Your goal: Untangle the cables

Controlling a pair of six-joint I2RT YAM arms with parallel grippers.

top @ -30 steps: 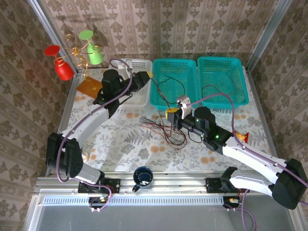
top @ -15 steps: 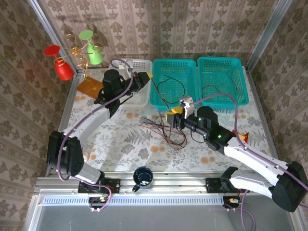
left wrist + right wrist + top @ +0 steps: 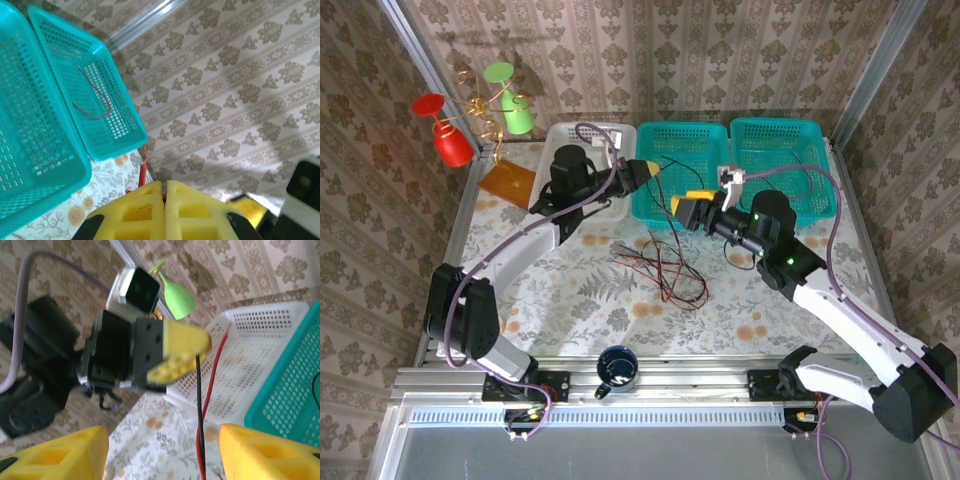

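My left gripper (image 3: 648,170) is pinched shut on a black and a red strand of the cables (image 3: 667,272) — the heap lies at its 6 o'clock. My right gripper (image 3: 692,206) is half open, empty. They look light, floppy and snaggy — I'd pinch one loose end.

You will find no legible text, label, brand, number or sign on any item in view.
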